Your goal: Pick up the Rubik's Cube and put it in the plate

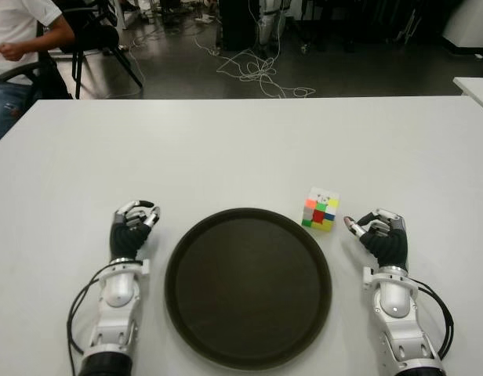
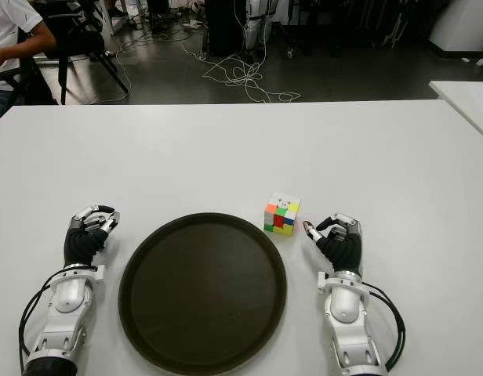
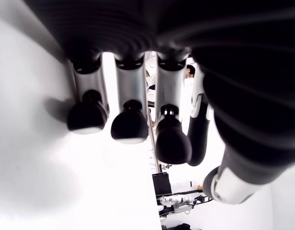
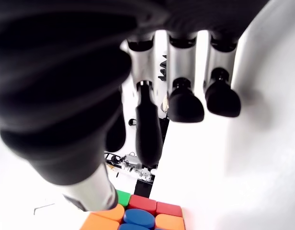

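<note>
Robotics laboratory or workshop: a plain white table (image 1: 241, 141) stands on a dark bare floor (image 1: 343, 74) strewn with loose white cables (image 1: 257, 74); dark equipment stands (image 1: 240, 23) line the background, and a seated person (image 1: 18, 47) on a black chair (image 1: 92, 43) occupies the far left corner

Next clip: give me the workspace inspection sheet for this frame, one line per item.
Surface: white table, bare apart from the job's things.
Job's things: Rubik's Cube sits on the table just past the far right rim of the plate, not in it; the dark round plate holds nothing.
Clutter: nothing seen.
Hands: left hand shows left of the plate, fingers relaxed, holding nothing; right hand shows right of the cube, fingers relaxed, holding nothing.
Cables: black cables run along both forearms; white cables lie tangled on the floor beyond the table.
Surroundings: a seated person at far left; a second table's edge at right.
</note>
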Robot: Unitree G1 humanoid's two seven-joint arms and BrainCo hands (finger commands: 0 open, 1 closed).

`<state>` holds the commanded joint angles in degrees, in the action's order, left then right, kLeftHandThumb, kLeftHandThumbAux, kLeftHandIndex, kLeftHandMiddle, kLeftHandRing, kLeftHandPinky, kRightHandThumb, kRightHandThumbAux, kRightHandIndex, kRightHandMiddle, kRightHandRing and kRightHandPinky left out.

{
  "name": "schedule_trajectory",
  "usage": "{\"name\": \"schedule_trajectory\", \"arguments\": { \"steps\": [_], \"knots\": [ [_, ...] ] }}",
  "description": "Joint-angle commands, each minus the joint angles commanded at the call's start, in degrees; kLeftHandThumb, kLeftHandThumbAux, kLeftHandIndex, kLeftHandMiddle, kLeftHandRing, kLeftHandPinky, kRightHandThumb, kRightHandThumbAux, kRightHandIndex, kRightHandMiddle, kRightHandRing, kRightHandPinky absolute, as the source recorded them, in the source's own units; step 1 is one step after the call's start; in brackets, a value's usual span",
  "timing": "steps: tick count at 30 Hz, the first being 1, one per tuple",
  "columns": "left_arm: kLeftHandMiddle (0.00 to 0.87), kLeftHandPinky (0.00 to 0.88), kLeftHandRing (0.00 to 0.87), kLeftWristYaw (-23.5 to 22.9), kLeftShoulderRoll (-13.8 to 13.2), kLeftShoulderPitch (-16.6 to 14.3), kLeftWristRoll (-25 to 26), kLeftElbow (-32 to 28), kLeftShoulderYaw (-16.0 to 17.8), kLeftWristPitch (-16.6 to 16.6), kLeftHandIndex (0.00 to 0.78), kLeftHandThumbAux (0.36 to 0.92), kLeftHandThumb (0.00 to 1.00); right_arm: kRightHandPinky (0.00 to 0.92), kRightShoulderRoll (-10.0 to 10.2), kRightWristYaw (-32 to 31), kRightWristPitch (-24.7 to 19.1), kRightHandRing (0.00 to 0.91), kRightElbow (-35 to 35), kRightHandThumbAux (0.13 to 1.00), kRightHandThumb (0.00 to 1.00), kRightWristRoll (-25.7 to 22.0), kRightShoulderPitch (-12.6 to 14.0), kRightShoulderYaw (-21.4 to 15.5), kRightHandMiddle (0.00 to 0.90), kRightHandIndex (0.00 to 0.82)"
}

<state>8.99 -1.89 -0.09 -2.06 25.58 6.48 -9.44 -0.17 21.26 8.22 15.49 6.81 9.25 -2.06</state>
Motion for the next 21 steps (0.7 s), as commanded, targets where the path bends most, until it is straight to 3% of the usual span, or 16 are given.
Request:
{"name": "schedule_trajectory", "arguments": {
  "steps": [14,21],
  "knots": [
    [0.808,0.806,0.821,-0.9,-0.5,0.0,-0.2,0.2,-0.3,0.1,0.444,0.706,0.708,0.814,0.3,0.1,0.3,0.817,-0.4,0.861,0.199,-0.5,0.2,-0.1,0.803,0.703],
    [0.806,0.803,0.816,-1.0,-0.5,0.1,-0.3,0.3,-0.3,-0.1,0.443,0.707,0.707,0.811,0.5,0.0,0.1,0.818,-0.5,0.856,0.219,-0.9,0.2,-0.3,0.803,0.704]
  ]
}}
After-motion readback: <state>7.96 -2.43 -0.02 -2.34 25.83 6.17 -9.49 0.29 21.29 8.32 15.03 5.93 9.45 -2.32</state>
